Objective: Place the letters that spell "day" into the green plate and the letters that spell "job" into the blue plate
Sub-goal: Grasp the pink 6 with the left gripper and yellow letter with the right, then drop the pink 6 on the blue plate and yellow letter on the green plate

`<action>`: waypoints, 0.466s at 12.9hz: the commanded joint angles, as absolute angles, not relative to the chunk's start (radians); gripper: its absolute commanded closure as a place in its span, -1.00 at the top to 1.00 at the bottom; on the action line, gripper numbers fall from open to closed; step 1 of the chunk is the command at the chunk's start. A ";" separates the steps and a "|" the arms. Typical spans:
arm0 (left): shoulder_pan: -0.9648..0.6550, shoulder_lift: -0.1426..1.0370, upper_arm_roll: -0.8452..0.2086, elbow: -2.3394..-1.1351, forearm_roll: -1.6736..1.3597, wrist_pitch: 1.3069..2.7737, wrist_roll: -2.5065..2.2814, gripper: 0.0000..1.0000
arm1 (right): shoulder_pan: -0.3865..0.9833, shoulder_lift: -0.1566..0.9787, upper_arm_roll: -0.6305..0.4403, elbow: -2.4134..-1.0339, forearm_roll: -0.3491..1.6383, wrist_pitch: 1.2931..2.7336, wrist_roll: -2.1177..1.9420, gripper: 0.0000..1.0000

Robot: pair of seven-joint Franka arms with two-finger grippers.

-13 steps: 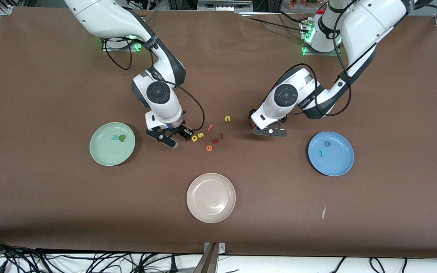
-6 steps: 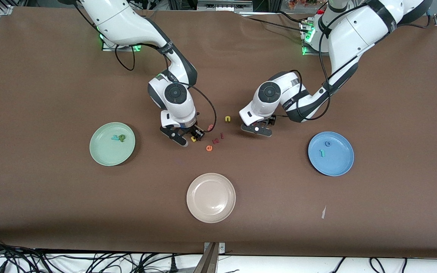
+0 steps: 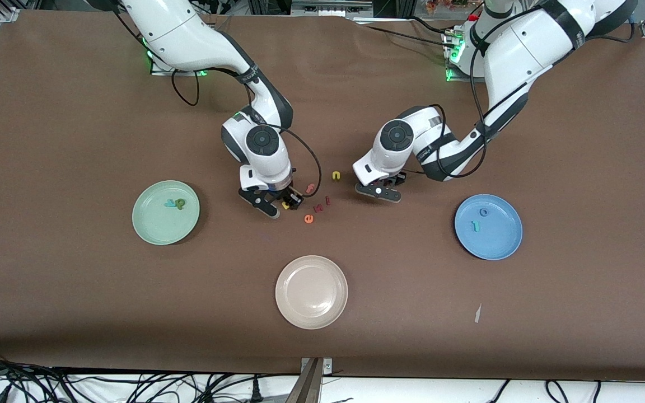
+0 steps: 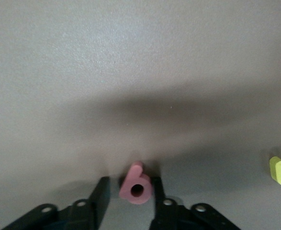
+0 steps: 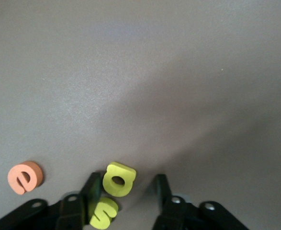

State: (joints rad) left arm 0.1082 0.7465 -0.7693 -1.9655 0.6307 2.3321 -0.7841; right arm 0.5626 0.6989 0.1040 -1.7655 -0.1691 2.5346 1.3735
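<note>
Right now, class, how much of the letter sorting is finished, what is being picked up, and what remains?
Done: the teal Y and green a lie in the green plate; the teal j and blue o lie in the blue plate.

In hand: the left gripper closes around the pink b; the right gripper brackets the yellow D, touching one finger.

Left: carrying both to their plates, then sorting the other letters still loose on the table.

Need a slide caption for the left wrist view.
Left gripper closing around the pink b on the brown table.
</note>
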 commanded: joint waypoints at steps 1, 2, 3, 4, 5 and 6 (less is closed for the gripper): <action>0.098 0.765 -0.761 -1.953 0.669 2.339 -0.799 -0.76 | 0.580 0.724 0.084 -1.738 -0.181 2.537 1.390 -0.15; 0.106 0.762 -0.761 -1.954 0.669 2.338 -0.795 -0.90 | 0.580 0.724 0.084 -1.740 -0.181 2.545 1.390 -0.23; 0.112 0.756 -0.761 -1.953 0.670 2.332 -0.787 -0.93 | 0.578 0.724 0.084 -1.740 -0.179 2.548 1.390 -0.35; 0.118 0.747 -0.762 -1.953 0.669 2.324 -0.788 -0.93 | 0.578 0.724 0.083 -1.740 -0.181 2.549 1.390 -0.37; 0.127 0.715 -0.764 -1.953 0.670 2.303 -0.784 -0.92 | 0.578 0.726 0.083 -1.741 -0.181 2.549 1.388 -0.37; 0.132 0.688 -0.767 -1.948 0.669 2.252 -0.755 -0.92 | 0.578 0.727 0.083 -1.743 -0.181 2.549 1.388 -0.42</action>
